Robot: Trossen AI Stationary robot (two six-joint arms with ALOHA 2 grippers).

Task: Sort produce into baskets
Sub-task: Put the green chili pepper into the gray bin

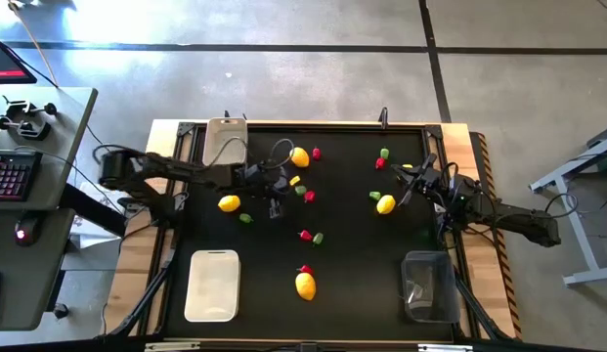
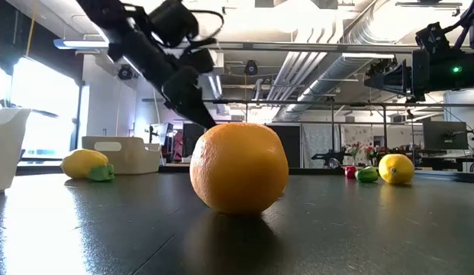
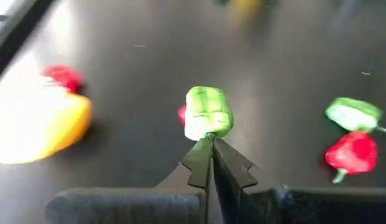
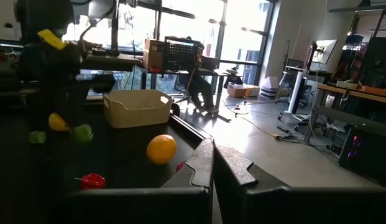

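My left gripper (image 3: 211,142) is shut on a small green piece (image 3: 208,112) of produce near the mat's middle (image 1: 299,191), above a red piece (image 1: 309,196). The right wrist view shows that green piece (image 4: 82,132) under the left arm. In the low view a large orange (image 2: 238,168) hides it. My right gripper (image 4: 212,152) is shut on nothing and waits at the mat's right side (image 1: 412,181). Lemons (image 1: 229,203), (image 1: 385,204), (image 1: 305,286) and red and green pieces lie scattered on the mat. My left gripper pinches the green piece by its stem end (image 3: 209,133) between the two fingertips. The fingers slant down from the table's left side. The piece sticks out beyond the fingertips, lifted clear of the mat.
A beige tub (image 1: 225,142) stands at the far left, a white tray (image 1: 212,284) at the near left, a transparent bin (image 1: 427,286) at the near right. An orange (image 1: 300,156) with a red piece (image 1: 316,153) lies just beyond the left gripper; a red and green pair (image 1: 311,237) lies nearer.
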